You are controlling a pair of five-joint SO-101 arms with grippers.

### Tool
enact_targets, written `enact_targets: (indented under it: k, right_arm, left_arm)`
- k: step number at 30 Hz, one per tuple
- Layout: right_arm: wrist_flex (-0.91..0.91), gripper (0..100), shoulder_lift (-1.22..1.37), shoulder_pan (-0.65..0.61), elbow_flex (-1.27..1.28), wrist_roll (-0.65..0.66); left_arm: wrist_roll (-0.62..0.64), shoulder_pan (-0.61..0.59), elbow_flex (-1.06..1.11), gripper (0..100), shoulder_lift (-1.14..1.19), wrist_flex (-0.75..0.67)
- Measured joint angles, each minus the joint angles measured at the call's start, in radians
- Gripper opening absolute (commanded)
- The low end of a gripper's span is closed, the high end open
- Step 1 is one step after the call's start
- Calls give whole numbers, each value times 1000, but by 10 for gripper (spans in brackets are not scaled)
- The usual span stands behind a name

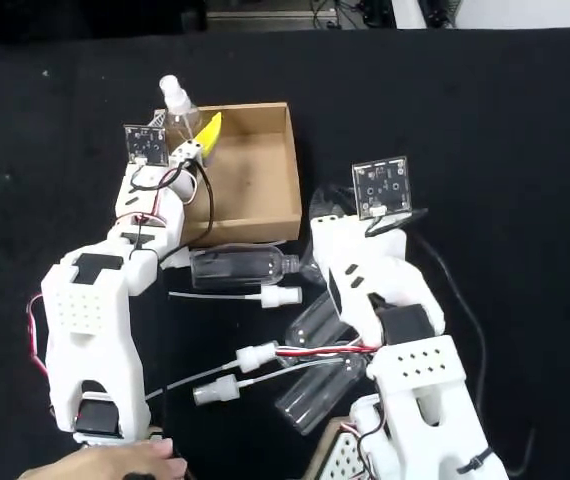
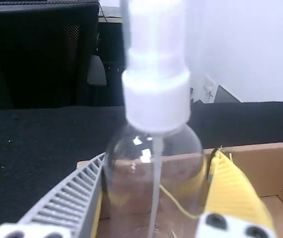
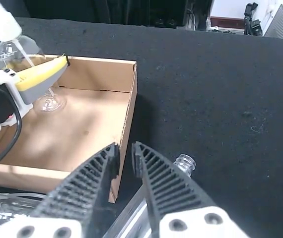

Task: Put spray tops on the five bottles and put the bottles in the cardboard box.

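Note:
A clear bottle [image 1: 177, 105] with a white spray top [image 2: 156, 79] stands upright in the far left corner of the cardboard box [image 1: 255, 185]. My left gripper [image 1: 190, 135] is shut on its body, grey and yellow fingers either side [image 2: 151, 203]. The right wrist view shows that bottle [image 3: 20, 49] on the box floor [image 3: 82, 129]. My right gripper [image 3: 124, 151] is shut and empty, hovering by the box's near right corner [image 1: 327, 207]. An uncapped bottle [image 3: 184, 162] lies just beneath it. Another bare bottle [image 1: 240, 267] lies along the box's near wall.
Two more clear bottles [image 1: 320, 320] [image 1: 320, 395] lie under the right arm. Four loose spray tops [image 1: 280, 297] [image 1: 255, 357] [image 1: 215, 392] with long tubes lie on the black table nearby. A person's hand [image 1: 115, 462] rests at the near edge by the left arm's base.

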Motion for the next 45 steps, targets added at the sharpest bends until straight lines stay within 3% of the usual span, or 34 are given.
enact_targets:
  k: [6,9,23,29,37,45]
  right_arm:
    - [0,36,0,0,0,0]
    - [0,36,0,0,0,0]
    - [0,36,0,0,0,0]
    - [0,36,0,0,0,0]
    - [0,36,0,0,0,0]
    - [0,36,0,0,0,0]
  left_arm:
    - [-11,0,3,292,-23,9]
    - [-11,0,9,292,-78,80]
    - [-11,0,-38,292,-304,726]
    - [-11,-2,-155,292,-353,997]
    - [-11,-15,-345,293,-376,1461]
    - [-11,-15,-427,292,-376,1659]
